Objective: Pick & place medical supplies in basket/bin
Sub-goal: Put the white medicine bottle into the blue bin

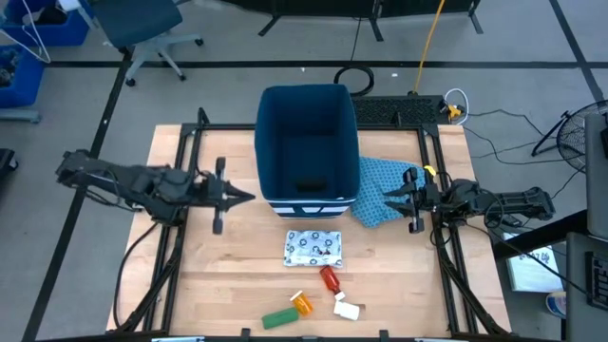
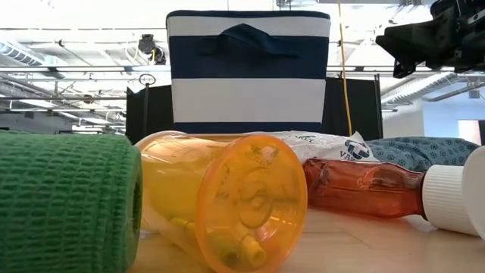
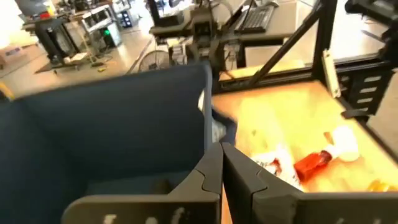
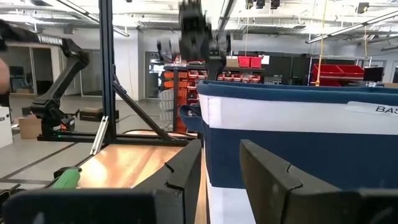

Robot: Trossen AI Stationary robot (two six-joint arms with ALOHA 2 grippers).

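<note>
High view first: the deep dark-blue bin [image 1: 306, 142] stood at the far middle of the wooden worktop [image 1: 228, 266], a blue patterned cloth [image 1: 380, 190] spilling out from under its right side. The left gripper [image 1: 249, 197] hovered just beside the bin's left wall, fingers pinched together and holding nothing. The right gripper [image 1: 389, 201] sat over the cloth at the bin's right, fingers a little apart, also empty. The supplies lay in front of the bin: the flat white packet [image 1: 313, 247] nearest it, then the red bottle [image 1: 330, 278], the orange vial [image 1: 301, 303], the green block [image 1: 279, 318] and the small white piece [image 1: 348, 309] toward the near edge.

Low view: the green block [image 2: 68, 199] and the orange vial [image 2: 227, 201], on its side, filled the foreground, touching; the red bottle [image 2: 367, 187] lay beside them with its white cap to the right. The packet [image 2: 322, 145] was behind, and the bin [image 2: 248, 72] stood upright showing its white bands.

Left wrist view: the dark fingers [image 3: 205, 177] met tip to tip beside the bin's wall [image 3: 112, 124], the red bottle [image 3: 314, 163] lying on the worktop beyond.

Right wrist view: the fingers [image 4: 186, 171] stood parted with nothing between them, facing the bin's striped side [image 4: 298, 143].
</note>
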